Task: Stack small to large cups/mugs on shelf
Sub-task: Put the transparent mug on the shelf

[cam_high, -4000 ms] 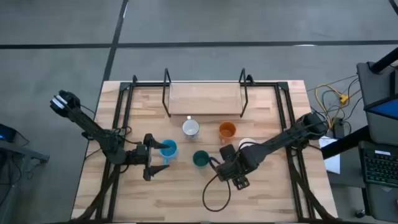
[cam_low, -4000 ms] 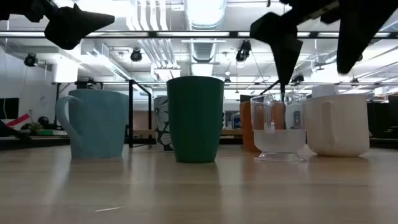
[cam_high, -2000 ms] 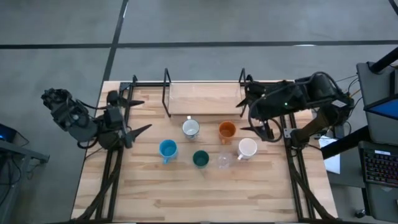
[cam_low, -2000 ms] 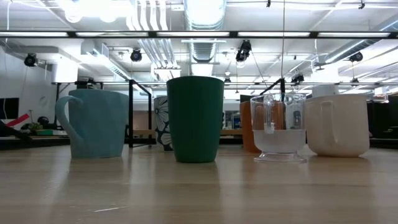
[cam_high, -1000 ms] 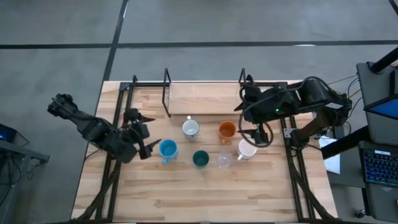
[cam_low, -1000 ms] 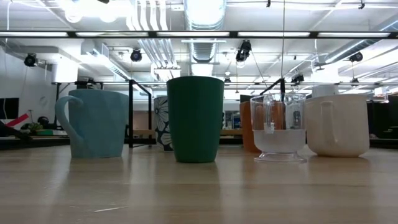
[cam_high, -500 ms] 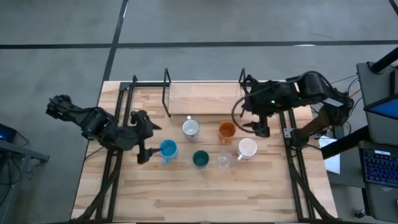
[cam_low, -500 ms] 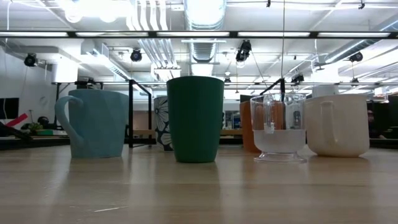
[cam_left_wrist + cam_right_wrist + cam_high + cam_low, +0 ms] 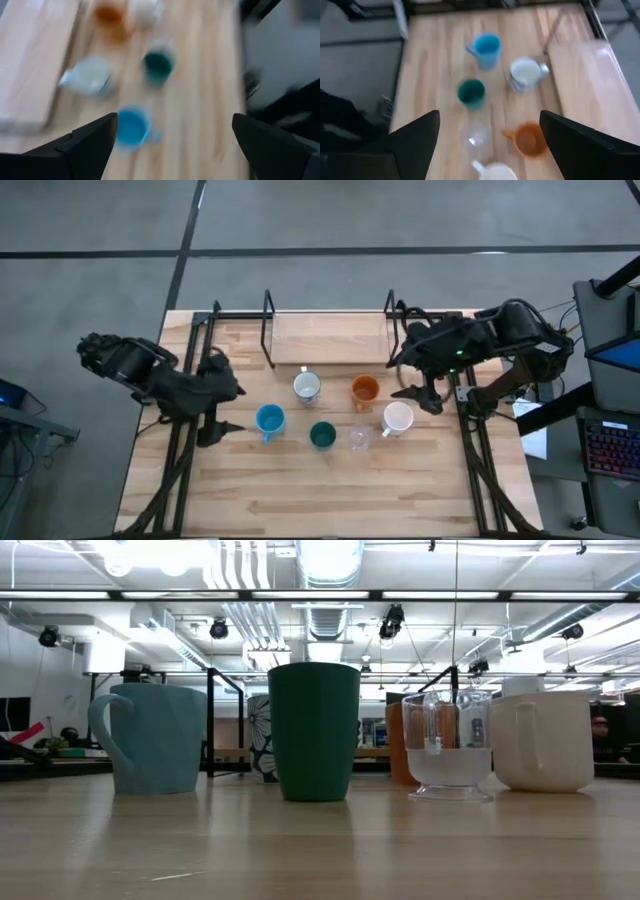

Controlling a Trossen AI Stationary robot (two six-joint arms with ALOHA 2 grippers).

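No legible brand, label or writing anywhere; only a dark leaf-like pattern on the silver mug (image 9: pixel 260 735), seen in the low view.

Six cups in two loose rows mid-table (image 9: pixel 300 490), none on the shelf (image 9: pixel 328 338). Back row, just in front of the shelf's front edge: silver mug with white interior, handle toward the shelf, beside orange cup (image 9: pixel 365 389). Front row: blue mug (image 9: pixel 269 420) with handle toward the near edge, then teal cup (image 9: pixel 322 435), glass (image 9: pixel 359 438) and white mug (image 9: pixel 398 418), nearest the right edge. All upright, all apart. Seen level: pale blue mug with looped handle, tall dark green tumbler, clear ribbed glass with thick base, cream mug.

Shelf against the far edge: bare light-wood plank between black wire uprights.

Left gripper (image 9: pixel 213 426) above the table's left side, just left of the blue mug, fingers spread wide, pinching nothing. Right gripper (image 9: pixel 422 392) raised near the shelf's right end, between orange cup and white mug and off toward the right edge, fingers likewise spread, empty.
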